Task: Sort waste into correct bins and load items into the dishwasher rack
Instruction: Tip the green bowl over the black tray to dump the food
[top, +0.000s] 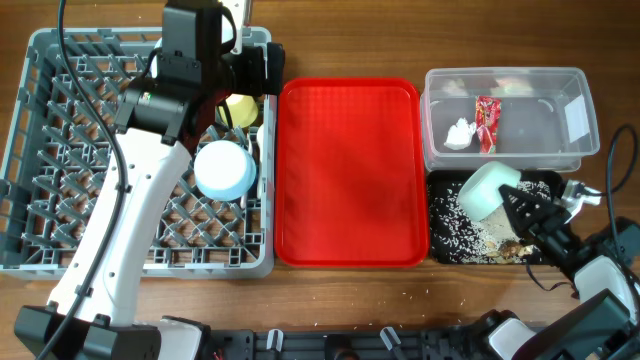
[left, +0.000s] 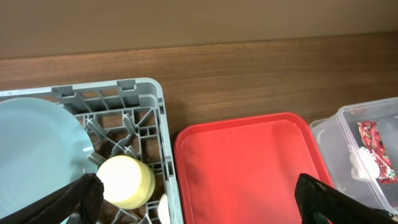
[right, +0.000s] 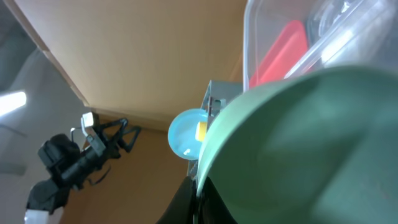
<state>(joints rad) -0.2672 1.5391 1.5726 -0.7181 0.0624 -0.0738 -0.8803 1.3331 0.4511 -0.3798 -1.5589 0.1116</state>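
Right pincer (top: 522, 208), clamped on the bowl (top: 484, 190) rim, should shake scraps (top: 495, 238) squarely into the black tray (top: 436, 252) at four o'clock; left pincer (left: 199, 208) hangs wide open.

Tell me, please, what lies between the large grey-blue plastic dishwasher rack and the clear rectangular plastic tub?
The flat red serving tray lies between the rack and the tub, its surface bare; the overhead view shows this.

Even bright light overhead; right wrist view blurred, tilted, close.
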